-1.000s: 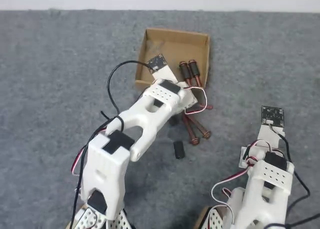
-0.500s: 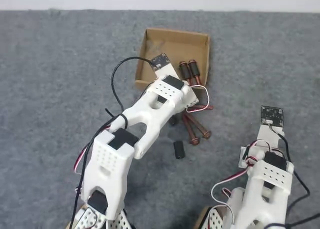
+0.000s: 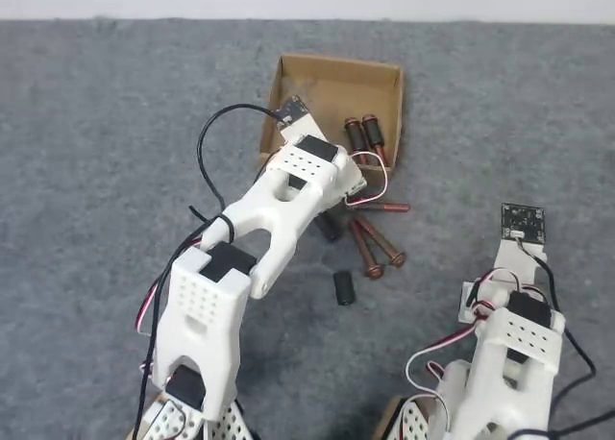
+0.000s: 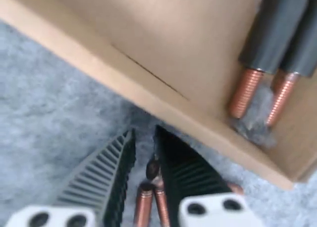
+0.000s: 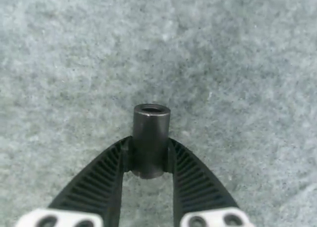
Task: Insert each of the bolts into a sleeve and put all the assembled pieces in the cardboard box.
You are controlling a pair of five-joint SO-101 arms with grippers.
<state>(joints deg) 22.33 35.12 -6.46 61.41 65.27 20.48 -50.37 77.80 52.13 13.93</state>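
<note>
Left fingers [image 4: 114, 172] are empty, near a copper-coloured threaded bolt [image 4: 145, 202] just beside the brown cardboard box [image 4: 74, 43]; right fingers [image 5: 106, 177] are clamping a dark cylindrical metal sleeve [image 5: 150, 138].

Open cardboard box [image 3: 336, 67] at the far side, two assembled pieces [image 3: 365, 137] side by side inside. Three copper bolts [image 3: 365, 251] lie loose on the surface just outside it, a black sleeve [image 3: 344, 287] near them — another dark sleeve [image 5: 150, 120] stands upright, clamped in the right gripper [image 5: 148, 145].
</note>
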